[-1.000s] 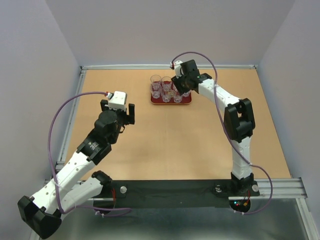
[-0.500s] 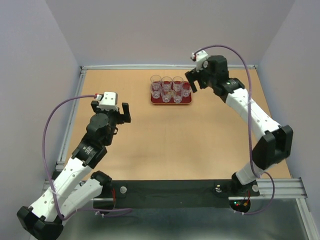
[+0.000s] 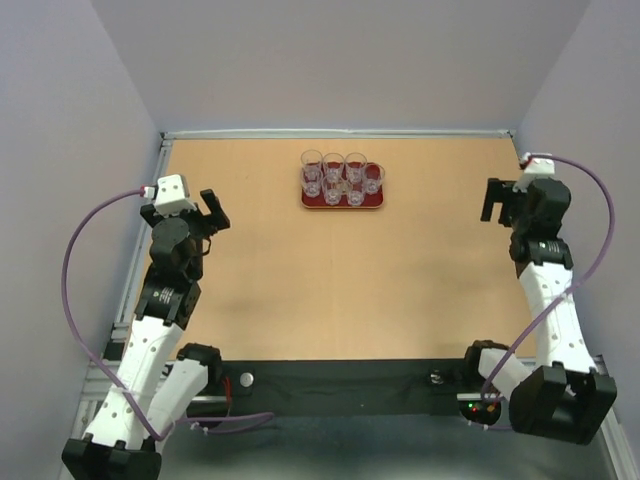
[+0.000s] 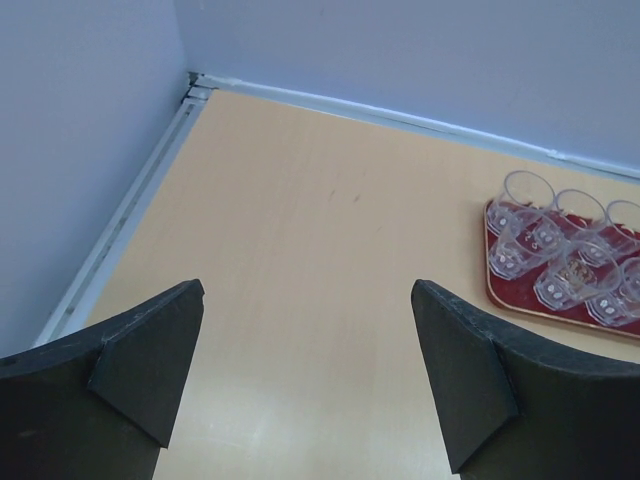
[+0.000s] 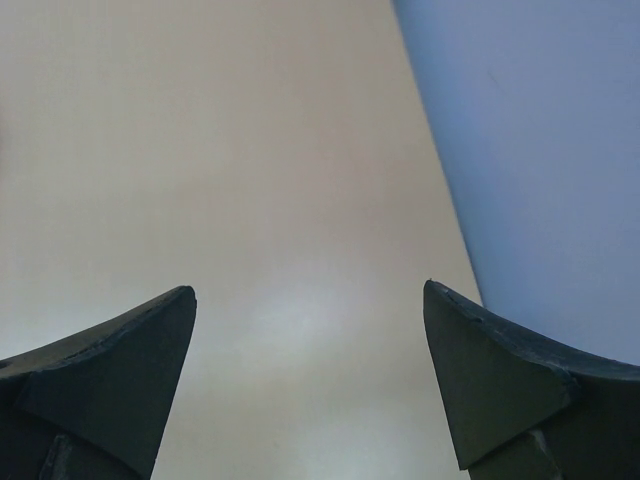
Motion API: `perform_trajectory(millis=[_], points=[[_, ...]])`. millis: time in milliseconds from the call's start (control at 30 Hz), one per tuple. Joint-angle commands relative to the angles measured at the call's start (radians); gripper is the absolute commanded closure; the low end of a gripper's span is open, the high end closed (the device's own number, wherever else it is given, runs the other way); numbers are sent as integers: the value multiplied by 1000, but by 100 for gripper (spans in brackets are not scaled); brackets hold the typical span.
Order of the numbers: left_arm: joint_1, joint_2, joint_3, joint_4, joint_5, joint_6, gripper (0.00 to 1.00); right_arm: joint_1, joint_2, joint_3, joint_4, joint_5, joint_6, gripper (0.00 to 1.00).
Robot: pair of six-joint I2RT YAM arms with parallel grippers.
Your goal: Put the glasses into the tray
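Observation:
Several clear glasses (image 3: 333, 170) stand upright, close together, inside the dark-red tray (image 3: 306, 204) at the back middle of the table. In the left wrist view the tray (image 4: 540, 313) and the glasses (image 4: 527, 238) show at the right edge. My left gripper (image 3: 207, 212) is open and empty, near the left side of the table and well away from the tray. Its jaws stand wide apart over bare table (image 4: 308, 290). My right gripper (image 3: 494, 201) is open and empty near the right side, apart from the tray. It shows only table between its jaws (image 5: 308, 290).
A metal rail (image 3: 160, 170) runs along the table's left edge, and another along the back. Grey walls close in the back and both sides; the right wall (image 5: 540, 150) is close to my right gripper. A black base bar (image 3: 340, 385) lies along the near edge.
My right gripper has pulled back from the tray to the right side of the table. My left gripper has drawn back toward the left edge. The glasses and the tray have not moved.

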Motion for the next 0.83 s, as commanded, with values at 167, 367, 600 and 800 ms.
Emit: perform_trajectory(millis=[167,367,600,800], points=[[5,-66,-31,28,-83,11,2,-105,-158,-181,135,197,249,0],[7,-80,-46,34,-49,16,2,-105,-178,-218,133,305,326,0],[7,-83,-52,48,-34,17,2,-106,-202,-223,133,336,323,0],[7,-91,-62,63,-42,16,2,-106,-187,-223,136,346,291,0]])
